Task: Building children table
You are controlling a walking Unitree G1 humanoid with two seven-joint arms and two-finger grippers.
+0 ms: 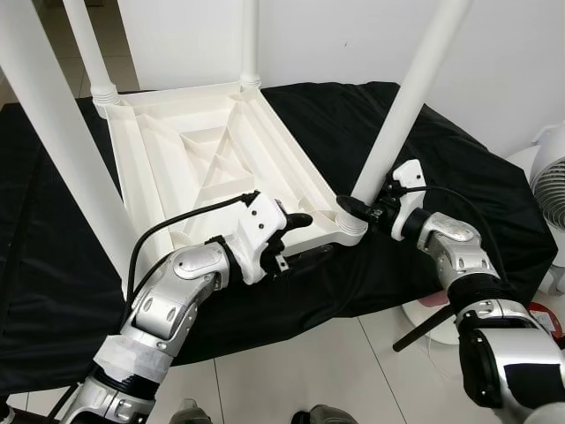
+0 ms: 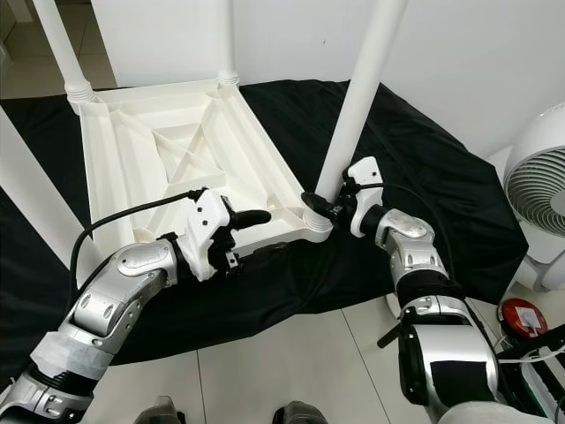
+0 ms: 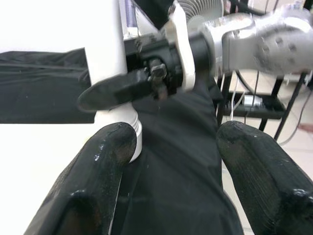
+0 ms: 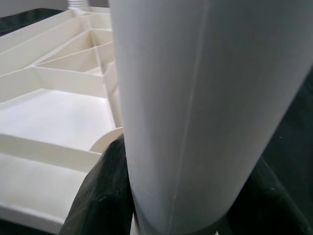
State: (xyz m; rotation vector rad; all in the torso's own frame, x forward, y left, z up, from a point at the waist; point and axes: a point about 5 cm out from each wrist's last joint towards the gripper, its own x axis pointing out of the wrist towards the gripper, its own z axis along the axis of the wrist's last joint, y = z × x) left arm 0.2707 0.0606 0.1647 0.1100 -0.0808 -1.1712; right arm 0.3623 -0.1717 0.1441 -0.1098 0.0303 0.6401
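A white plastic children's table [image 1: 203, 159] lies upside down on a black cloth [image 1: 441, 177], with its white legs pointing up. My right gripper [image 1: 357, 209] is shut on the near right leg [image 1: 406, 97] just above its socket at the table's corner; in the right wrist view that leg [image 4: 195, 98] sits between the two fingers [image 4: 102, 196]. My left gripper [image 1: 291, 240] is open at the table's near edge, a little left of that corner. Between its fingers [image 3: 98, 171] the left wrist view shows the leg's base [image 3: 110, 73] and the right gripper [image 3: 146, 83].
Other legs stand at the near left [image 1: 62, 141], far left [image 1: 88, 40] and far right [image 1: 250, 40]. A white fan [image 2: 538, 194] and a red object [image 2: 521, 316] are on the tiled floor to the right. A white wall is behind.
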